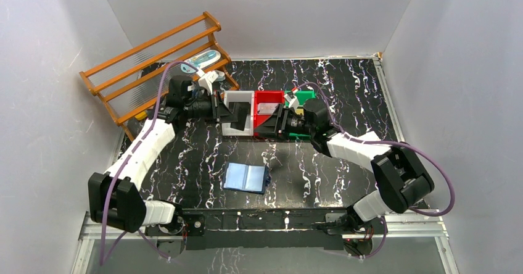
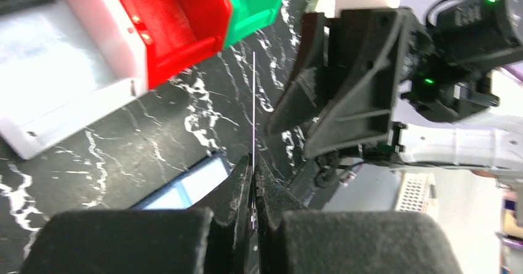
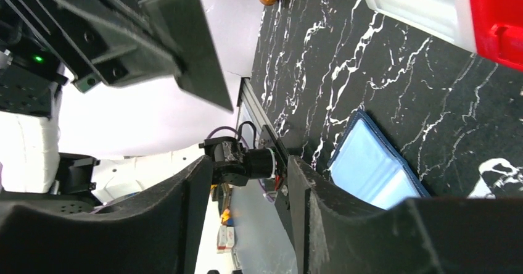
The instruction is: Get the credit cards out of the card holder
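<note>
Left tool [image 2: 253, 163]: jaws closed flat on a credit card [image 2: 253, 101]. The card shows as a thin edge-on line standing out past the fingertips in the left wrist view, but from above its broad face looks black. The pinch takes one end of the card only.

Right tool [image 3: 250, 163]: jaws apart with nothing between them. It faces the left tool at close quarters, both raised above the bench [image 1: 345, 83] at the near side of the white bin [image 1: 231, 101] and red bin [image 1: 269, 96]. A green bin [image 1: 304, 95] stands beside the red one.

The card holder [image 1: 247, 177] lies open on the bench, light blue side up, nearer the arm bases and well apart from both tools. Whether any card remains in its pockets cannot be told.

Risks noted:
- The card is held by a narrow end grip. A knock or a quick swing could let it pivot or slide out and drop onto the bench.
- The two tools stand nose to nose. If a handover is intended, a misjudged approach by the right tool would strike the card edge or the left fingers.
- If the left tool lets go before the right has closed, the card falls.
</note>
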`<state>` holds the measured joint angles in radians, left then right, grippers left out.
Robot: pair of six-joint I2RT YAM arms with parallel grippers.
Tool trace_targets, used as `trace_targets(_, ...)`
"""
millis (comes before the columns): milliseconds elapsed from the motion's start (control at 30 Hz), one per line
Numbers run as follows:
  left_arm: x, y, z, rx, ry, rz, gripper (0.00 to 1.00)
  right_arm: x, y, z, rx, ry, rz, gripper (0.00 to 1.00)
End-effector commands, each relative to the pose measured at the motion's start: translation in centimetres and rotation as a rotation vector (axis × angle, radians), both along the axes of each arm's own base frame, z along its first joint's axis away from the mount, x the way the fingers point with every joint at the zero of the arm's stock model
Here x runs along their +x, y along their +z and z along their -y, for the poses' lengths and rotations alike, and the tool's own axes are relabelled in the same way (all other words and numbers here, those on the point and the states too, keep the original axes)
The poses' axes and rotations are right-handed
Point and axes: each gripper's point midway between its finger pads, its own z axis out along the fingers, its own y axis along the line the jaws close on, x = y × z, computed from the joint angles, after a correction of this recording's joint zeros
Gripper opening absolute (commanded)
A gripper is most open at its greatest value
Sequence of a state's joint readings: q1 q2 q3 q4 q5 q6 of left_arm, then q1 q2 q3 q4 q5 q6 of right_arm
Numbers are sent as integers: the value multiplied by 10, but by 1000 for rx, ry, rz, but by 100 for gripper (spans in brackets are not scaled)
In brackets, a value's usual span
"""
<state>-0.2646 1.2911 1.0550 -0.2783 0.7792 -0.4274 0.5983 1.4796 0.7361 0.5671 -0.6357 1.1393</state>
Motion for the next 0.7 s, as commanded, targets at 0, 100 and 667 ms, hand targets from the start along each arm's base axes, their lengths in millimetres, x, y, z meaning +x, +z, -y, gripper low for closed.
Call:
trace_targets(0,26,4,-16,140,56,99,0,6,15,12,-34,-46,81,60)
trace_targets(100,46,8,-27,213,117,177,0,12,8,23,-88,-99,83,66)
trace_targets(667,90,-11,-35,576,-172,722,0,32,-2,66,-237,-314,81,77)
